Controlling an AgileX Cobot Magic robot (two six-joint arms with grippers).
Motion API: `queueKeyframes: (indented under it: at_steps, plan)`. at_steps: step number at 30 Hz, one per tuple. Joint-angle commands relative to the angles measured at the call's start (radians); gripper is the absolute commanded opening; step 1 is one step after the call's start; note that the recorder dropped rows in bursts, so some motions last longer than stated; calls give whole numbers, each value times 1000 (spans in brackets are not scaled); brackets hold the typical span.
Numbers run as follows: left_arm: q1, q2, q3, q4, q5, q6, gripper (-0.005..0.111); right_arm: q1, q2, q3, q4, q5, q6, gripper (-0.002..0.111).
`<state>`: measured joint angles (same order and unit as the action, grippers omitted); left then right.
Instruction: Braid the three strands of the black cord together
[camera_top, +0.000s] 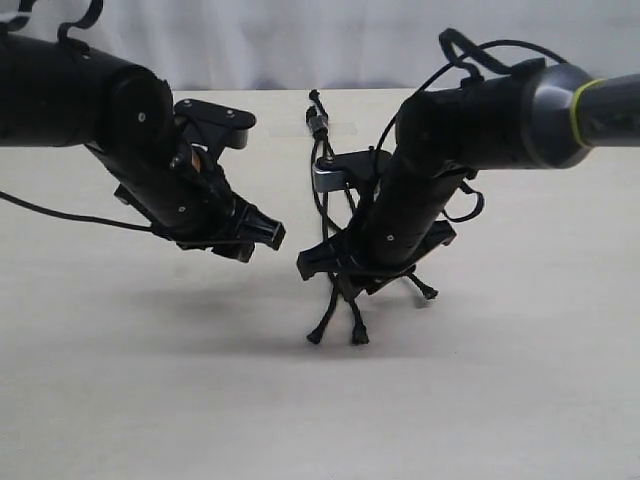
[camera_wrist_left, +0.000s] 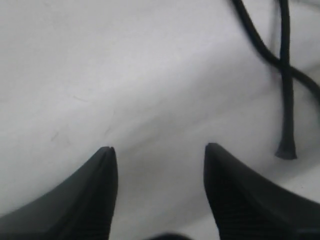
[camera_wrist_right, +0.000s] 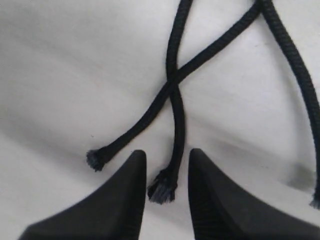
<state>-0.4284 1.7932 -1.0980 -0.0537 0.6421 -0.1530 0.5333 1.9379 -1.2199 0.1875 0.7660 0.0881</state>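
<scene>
The cord (camera_top: 316, 145) is barely braided, I judge: past its knot (camera_top: 318, 122) the strands (camera_wrist_right: 172, 85) lie slack on the table. One crossing I see plainly is where two strands pass over each other just ahead of my right gripper (camera_wrist_right: 167, 155). One of those two ends right between my right fingertips, the other ends just beside them, and the third (camera_wrist_right: 302, 95) runs wide of them. Those fingers are narrowly parted and, as far as I can see, clamp nothing; the strand looks to lie below the gap. My left gripper (camera_wrist_left: 159, 148) is about half open and empty, with a crossing of strands off to one side and a tip (camera_wrist_left: 286, 150) just past one finger. My right arm hides the middle of the cord, so I cannot tell whether any plait sits there. Nearly all the weaving is left, I think. The table (camera_top: 120, 400) is pale and matte; behind it hangs a white backdrop (camera_top: 250, 40)
</scene>
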Motion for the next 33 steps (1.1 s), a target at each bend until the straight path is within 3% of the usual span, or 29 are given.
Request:
queueKeyframes:
  at_steps: [1, 8, 10, 11, 13, 17, 22, 33]
  plan:
    - [3, -11, 44, -17, -29, -4, 50, 16, 40, 7, -24, -25, 32, 29]
    - [3, -11, 48, -36, -32, -4, 50, 28, 117, 7, -80, -20, 76, 27]
    - [3, -11, 48, -36, -32, -4, 50, 28, 109, 5, -80, -24, 76, 7]
    - [3, -11, 48, -36, -34, -2, 50, 28, 92, 3, -84, -21, 68, 4]
    - [3, -11, 48, -38, -63, -1, 45, 26, 53, -19, -133, 23, 61, 4]
    - [-28, -7, 48, -71, -146, -1, 24, 22, 10, -52, -283, 53, 61, 4]
    - [-87, -6, 48, -67, -207, -1, 10, 22, 10, -52, -424, 44, -48, 4]
    - [-108, -6, 48, -71, -222, -1, 8, 22, 10, -52, -620, -51, -154, 4]
